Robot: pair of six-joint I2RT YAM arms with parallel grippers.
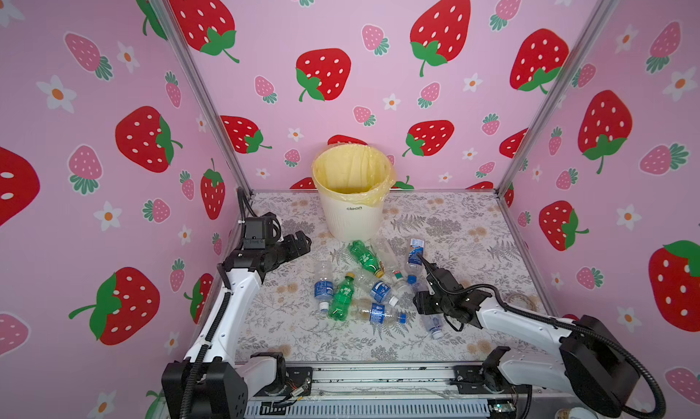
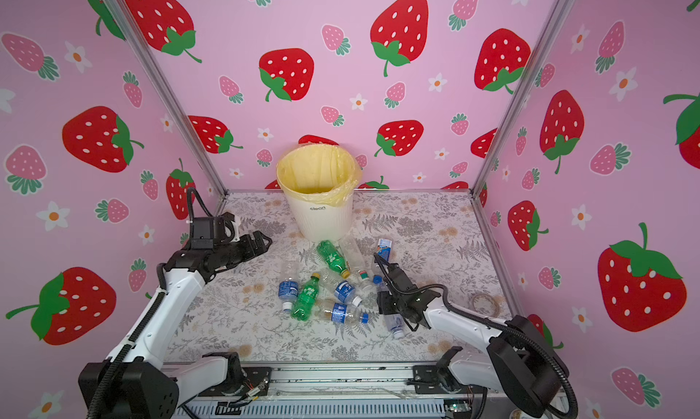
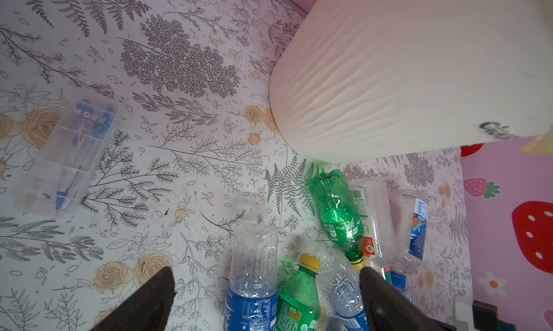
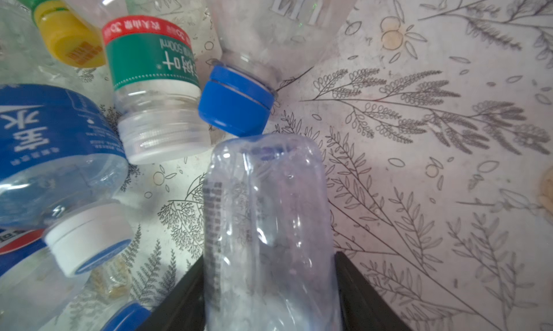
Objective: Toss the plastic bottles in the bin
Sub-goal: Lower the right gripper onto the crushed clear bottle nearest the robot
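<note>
Several plastic bottles lie in a heap in front of the bin (image 1: 352, 216) (image 2: 322, 220), which is white with a yellow liner. Among them are two green ones (image 1: 365, 258) (image 1: 342, 296) and clear blue-labelled ones (image 1: 324, 286) (image 1: 382, 313). My right gripper (image 1: 424, 307) (image 4: 269, 284) is low at the heap's right edge. It is closing on a clear crumpled bottle (image 4: 269, 209) (image 1: 433, 324), with a finger on either side. My left gripper (image 1: 303, 243) (image 3: 266, 272) is open, held left of the bin and above the heap's left side.
A clear plastic pen case (image 3: 65, 153) lies on the floral table left of the bin. A roll of clear tape (image 1: 521, 301) sits near the right wall. Strawberry-print walls close in three sides. A metal rail (image 1: 378, 379) runs along the front.
</note>
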